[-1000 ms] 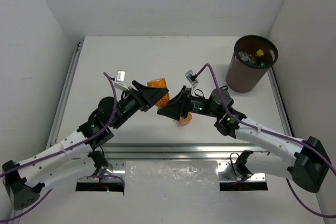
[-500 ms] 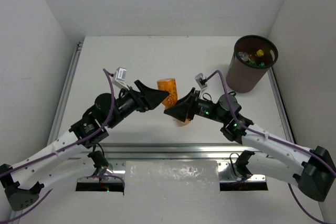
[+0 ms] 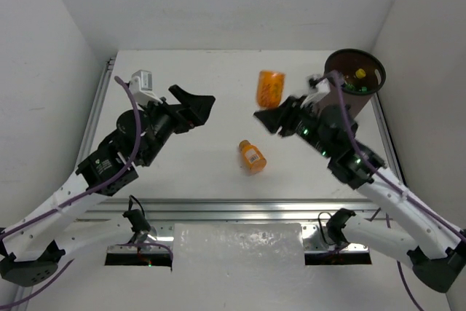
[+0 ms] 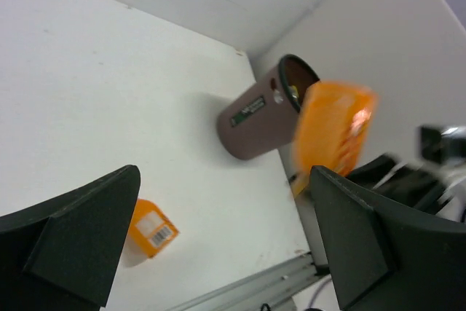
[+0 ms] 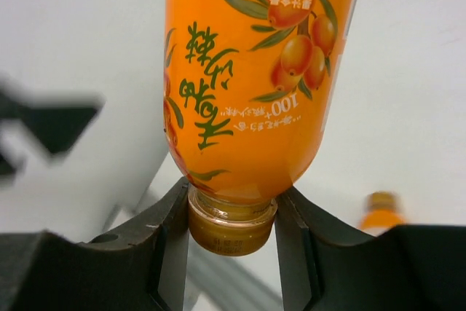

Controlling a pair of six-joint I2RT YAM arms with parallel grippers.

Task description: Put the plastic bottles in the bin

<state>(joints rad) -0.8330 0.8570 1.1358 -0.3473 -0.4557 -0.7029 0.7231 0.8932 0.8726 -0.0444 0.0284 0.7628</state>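
Nearest: loose orange bottle (image 3: 253, 156) lies on its side mid-tabletop (image 3: 182, 71), well apart from both arms. White label with what looks like a barcode; text too small to read. It's the one left to pick, I'd say.

Left pincer (image 3: 195, 104) hangs over the left half, jaws wide apart, nothing in them. It's aimed right, toward the bin.

Right pincer (image 5: 231, 216) is clamped on the held orange bottle (image 5: 251, 71) at the neck, cap tucked between the fingers (image 5: 171, 253), body sticking out past the tips. Neck grip probably because it's the narrow, stiff part. The bottle is in the air, left of the bin, not over the opening yet.

Label: "100+" and "98%" are legible, upside down in the wrist view, plus Chinese characters I can't read reliably. Orange berries and green leaves are printed on it.

Far right: bin (image 3: 342, 111), upright near the corner, bottles in the bin (image 3: 348, 82) visible, one yellow cap. Side sticker unreadable.
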